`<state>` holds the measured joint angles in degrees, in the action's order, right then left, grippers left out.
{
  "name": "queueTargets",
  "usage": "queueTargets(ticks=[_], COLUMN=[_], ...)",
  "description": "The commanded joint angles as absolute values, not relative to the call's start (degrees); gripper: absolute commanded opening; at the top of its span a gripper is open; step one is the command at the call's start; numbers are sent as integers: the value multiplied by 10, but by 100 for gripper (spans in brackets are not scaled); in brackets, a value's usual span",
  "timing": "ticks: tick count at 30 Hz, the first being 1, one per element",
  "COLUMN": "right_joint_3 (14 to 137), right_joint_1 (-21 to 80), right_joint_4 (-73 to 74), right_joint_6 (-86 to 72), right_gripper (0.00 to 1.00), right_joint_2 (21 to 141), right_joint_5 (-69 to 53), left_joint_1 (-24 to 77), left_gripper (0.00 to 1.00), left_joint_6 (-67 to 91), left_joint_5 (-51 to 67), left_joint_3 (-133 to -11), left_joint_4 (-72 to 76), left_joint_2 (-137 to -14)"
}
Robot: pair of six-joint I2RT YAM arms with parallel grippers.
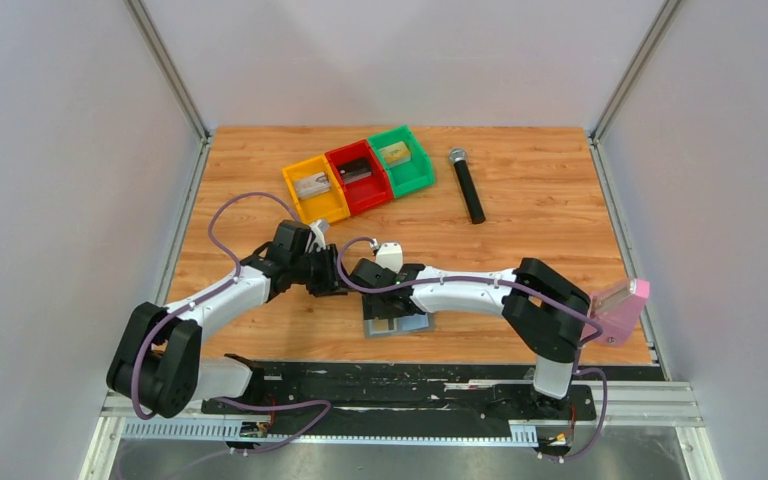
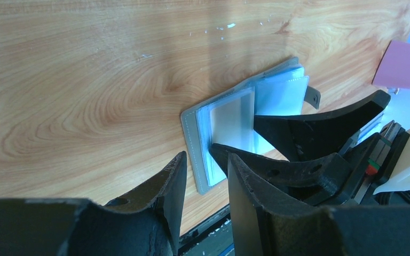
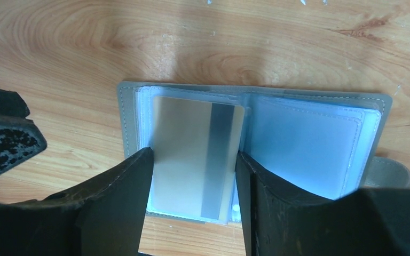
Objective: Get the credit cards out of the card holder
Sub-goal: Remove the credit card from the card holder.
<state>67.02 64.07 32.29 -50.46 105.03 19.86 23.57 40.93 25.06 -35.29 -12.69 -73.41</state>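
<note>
1. Down by the near edge of the surface [image 1: 520,210], between my two arms, the card holder [image 1: 397,325] lies open and flat with both clear-sleeved panels facing up.
2. One credit card [image 3: 181,133], tan-gold with a dark stripe, sits in the sleeve of the panel on the left of my right wrist view. The other panel looks empty from there. I can't tell what's in the sleeves stacked underneath.
3. My right fingers [image 3: 193,154] are partway open and straddle that card, one tip at each long edge. Honestly I can't tell if they're pinching it or just resting on the plastic.
4. My left fingers [image 2: 205,160] hang just beside the holder's corner, with a gap between them and nothing in it.
5. Handling guess: the card is light, stiff and slick, so pinching it by the edges is the way to go. The sleeve is soft, floppy plastic and will probably cling.
6. The holder looks light enough to lift along with the card. I'd pin its grey border with the left fingers while the right ones slide the card out along the sleeve, not straight up.
</note>
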Motion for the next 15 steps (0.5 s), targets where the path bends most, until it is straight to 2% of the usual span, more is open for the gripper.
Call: queueTargets(ticks=[1,12,15], right_joint_3=[658,589,589], right_joint_1=[644,631,631], right_joint_4=[304,211,209], right_joint_6=[-502,-502,-495], right_gripper=[56,51,53], right_joint_2=[1050,999,995], right_joint_5=[199,166,162], left_joint_1=[233,233,233], left_gripper=[42,40,38], left_joint_6=[381,390,394], left_joint_5=[276,320,320], left_joint_3=[-359,-355,-355], left_joint_4=[-132,-94,-87], left_joint_2=[-731,-767,-780])
